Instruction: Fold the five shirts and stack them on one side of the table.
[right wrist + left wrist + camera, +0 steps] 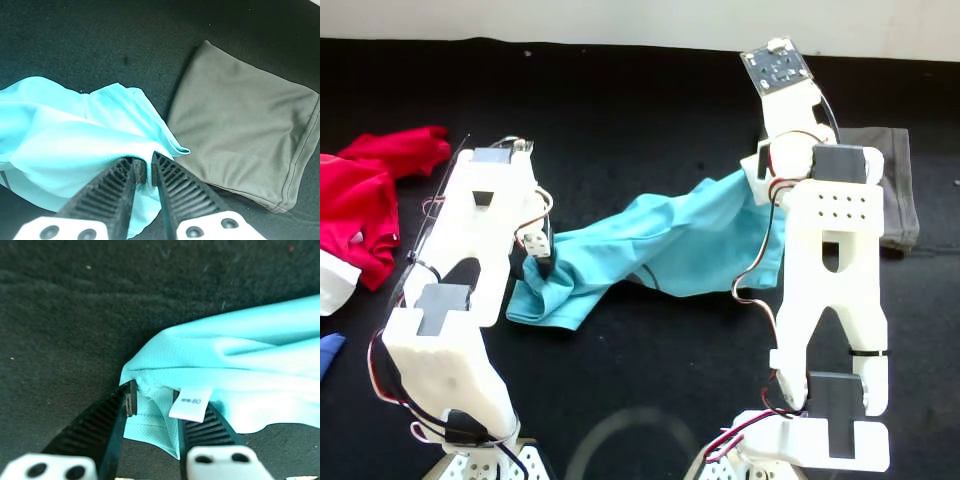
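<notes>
Turquoise mesh shirt (660,250) of thin sports fabric spans the middle of the table, pulled into a long crumpled band that runs from about eight o'clock to about two o'clock of the table's centre in the high view. Its eight o'clock end lies between the open fingers of the left gripper (154,405). The ribbed black fingers (107,425) stand slightly apart around a bunched fold of the hem, with a small white label (190,404) lying over the inner face of one finger. The two o'clock end is caught by the right gripper (146,167), whose fingers are almost together and pinch a thin corner of the same cloth. Between the two grippers the fabric sags and twists, and its lower edge rests on the table.

Just beside the right gripper, at three o'clock of the table, lies a grey folded shirt (895,190), a flat rectangle with stitched hems. In the right wrist view the turquoise corner overlaps its nearest edge.

Well apart, at nine to ten o'clock, a red shirt (370,190) lies in a loose heap. A piece of white cloth (332,280) touches it at nine o'clock, and a scrap of blue cloth (328,350) shows at eight o'clock. Everything rests on a black felt-like table cover (640,100).
</notes>
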